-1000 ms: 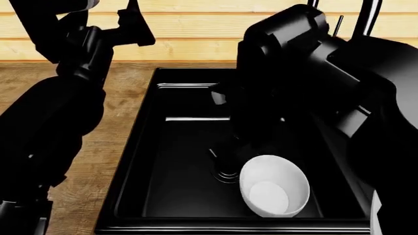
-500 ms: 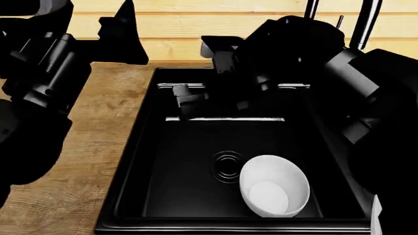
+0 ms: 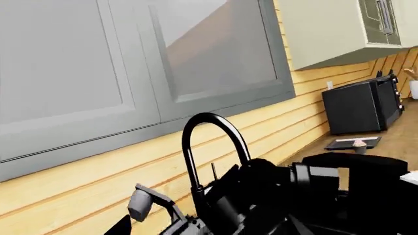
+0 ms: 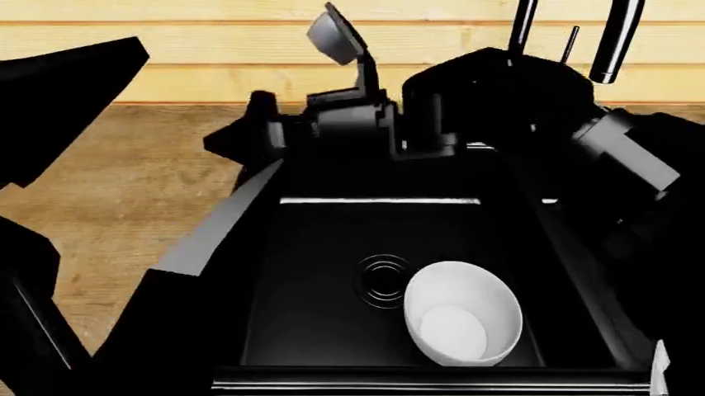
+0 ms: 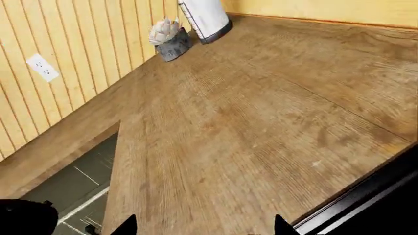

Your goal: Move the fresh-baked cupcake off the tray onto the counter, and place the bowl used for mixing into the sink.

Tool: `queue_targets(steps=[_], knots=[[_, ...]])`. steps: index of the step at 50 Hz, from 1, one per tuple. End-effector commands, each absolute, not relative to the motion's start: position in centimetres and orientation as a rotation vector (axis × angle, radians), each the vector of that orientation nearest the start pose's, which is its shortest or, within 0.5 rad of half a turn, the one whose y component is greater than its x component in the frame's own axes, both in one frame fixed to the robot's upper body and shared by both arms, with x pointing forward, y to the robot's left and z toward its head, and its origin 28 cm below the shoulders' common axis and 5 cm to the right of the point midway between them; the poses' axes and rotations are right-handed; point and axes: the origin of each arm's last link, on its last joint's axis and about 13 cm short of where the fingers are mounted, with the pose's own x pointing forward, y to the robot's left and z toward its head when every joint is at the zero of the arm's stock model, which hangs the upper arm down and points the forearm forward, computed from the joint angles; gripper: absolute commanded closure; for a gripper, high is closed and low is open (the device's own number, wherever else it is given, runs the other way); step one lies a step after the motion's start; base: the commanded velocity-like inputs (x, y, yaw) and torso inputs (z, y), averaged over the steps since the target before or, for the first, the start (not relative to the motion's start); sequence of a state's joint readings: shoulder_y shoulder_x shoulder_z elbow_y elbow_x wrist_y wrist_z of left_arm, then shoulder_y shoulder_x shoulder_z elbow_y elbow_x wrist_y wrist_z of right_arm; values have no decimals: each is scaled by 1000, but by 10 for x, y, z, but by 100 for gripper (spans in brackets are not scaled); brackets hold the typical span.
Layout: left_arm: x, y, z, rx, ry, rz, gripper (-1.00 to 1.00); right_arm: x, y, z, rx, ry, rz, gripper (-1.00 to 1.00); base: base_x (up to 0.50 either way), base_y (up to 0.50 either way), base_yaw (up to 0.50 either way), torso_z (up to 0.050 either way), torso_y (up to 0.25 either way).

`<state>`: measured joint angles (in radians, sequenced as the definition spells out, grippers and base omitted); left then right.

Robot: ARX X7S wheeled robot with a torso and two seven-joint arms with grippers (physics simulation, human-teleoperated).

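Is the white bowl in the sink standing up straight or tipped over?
Standing up straight. The bowl stands upright in the sink, beside the drain.

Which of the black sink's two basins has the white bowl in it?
The basin nearer the robot: the glossy white round bowl rests there beside its round drain, on this side of the divider.
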<state>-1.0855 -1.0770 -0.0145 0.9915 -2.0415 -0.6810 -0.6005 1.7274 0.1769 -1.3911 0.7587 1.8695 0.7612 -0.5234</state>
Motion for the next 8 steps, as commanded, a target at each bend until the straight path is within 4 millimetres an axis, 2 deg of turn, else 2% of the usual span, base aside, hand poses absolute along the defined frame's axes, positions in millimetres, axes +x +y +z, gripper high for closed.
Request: queue_targets(steps=[1,2,3,4,5,6,7,8], knots=[[84,252,333,187,-424,-851,-100,277,-161,288,1126,275,1121,-100,0,0,0,0,0],[86,252,334,191,-431,-848,-100,241,-185,292,1184,308,1069,-100,0,0,0,0,0],[84,252,336,195,-437,-848,-100,202,-198,302,1211,340,1112,-100,0,0,0,0,0],[86,252,337,201,-445,-840,-100,165,-200,314,1203,419,1135,-100,0,0,0,0,0],[87,252,337,205,-449,-841,-100,127,-191,340,1116,478,1202,-100,0,0,0,0,0],[86,253,340,214,-453,-832,-100,92,-174,354,892,473,1278,-100,0,0,0,0,0],[85,253,342,219,-460,-830,-100,63,-158,349,670,472,1395,-100,0,0,0,0,0],[84,254,345,228,-469,-825,-100,63,-158,349,670,472,1395,-100,0,0,0,0,0]])
